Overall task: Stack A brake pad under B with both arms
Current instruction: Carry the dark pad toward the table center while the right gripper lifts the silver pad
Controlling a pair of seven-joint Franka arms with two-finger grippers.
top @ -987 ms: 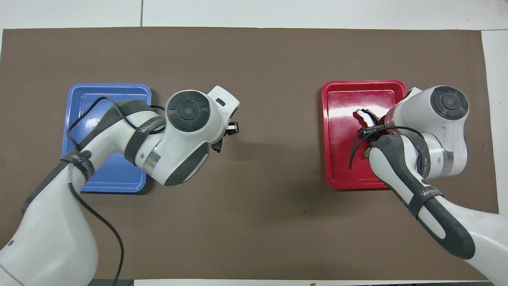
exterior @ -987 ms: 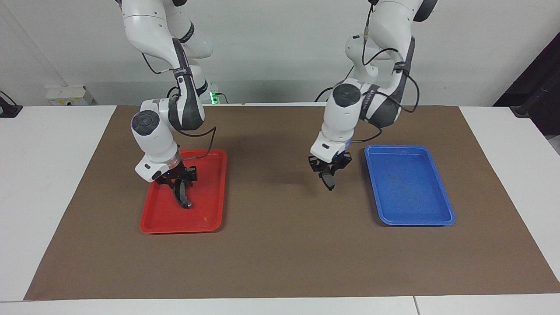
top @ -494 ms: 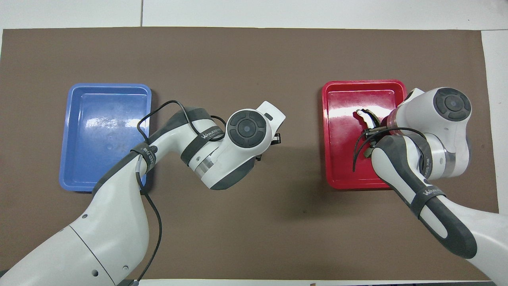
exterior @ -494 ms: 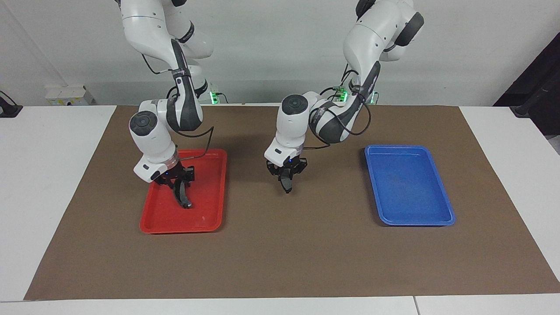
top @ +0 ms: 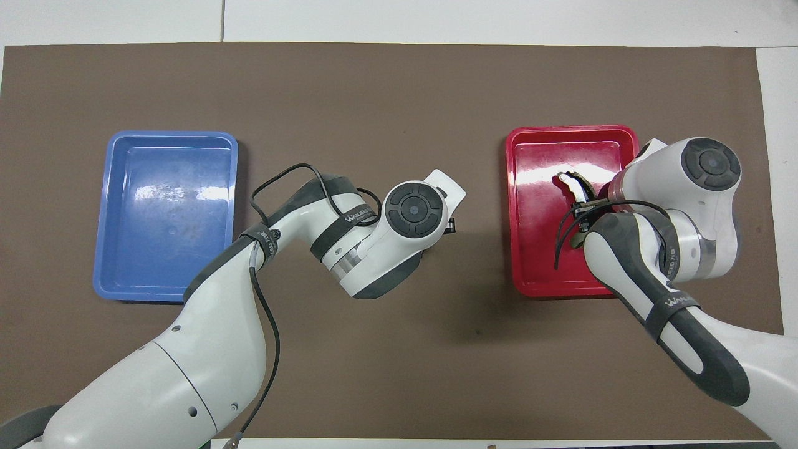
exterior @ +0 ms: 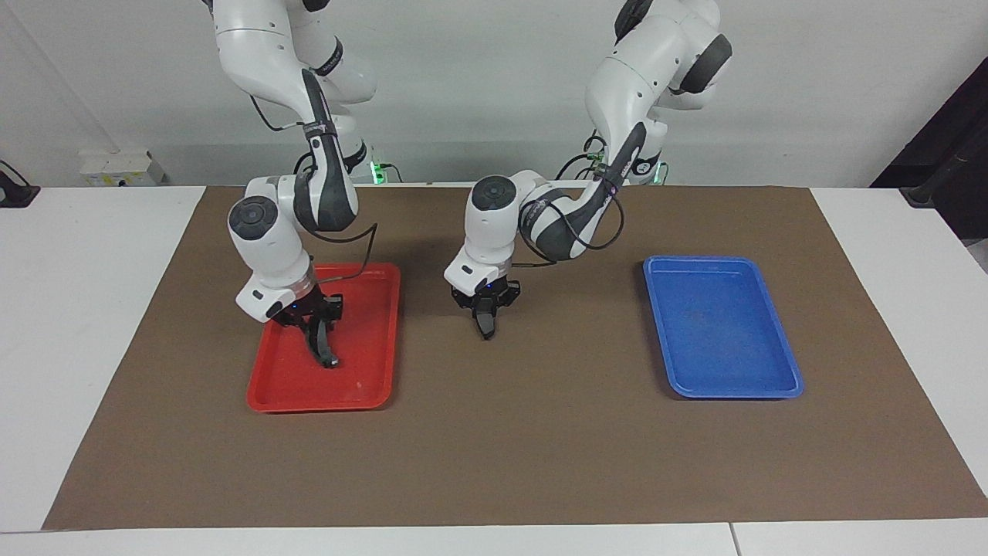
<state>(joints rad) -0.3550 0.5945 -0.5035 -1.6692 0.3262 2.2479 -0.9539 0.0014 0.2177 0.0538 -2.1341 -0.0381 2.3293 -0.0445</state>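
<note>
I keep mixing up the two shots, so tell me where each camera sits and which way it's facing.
Facing view: high across the table, looking at the robots; both arms hang from the top, the left gripper over the brown mat.
Overhead view: above the robots' end, looking steeply down; arms enter from the bottom.
Shared: red tray, blue tray, right gripper with pad B.

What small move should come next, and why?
Probably lower the left jaws to lay the A brake pad on the brown mat: they hold it above the mat, and it must go under B, which the right jaws grip in the red tray.
</note>
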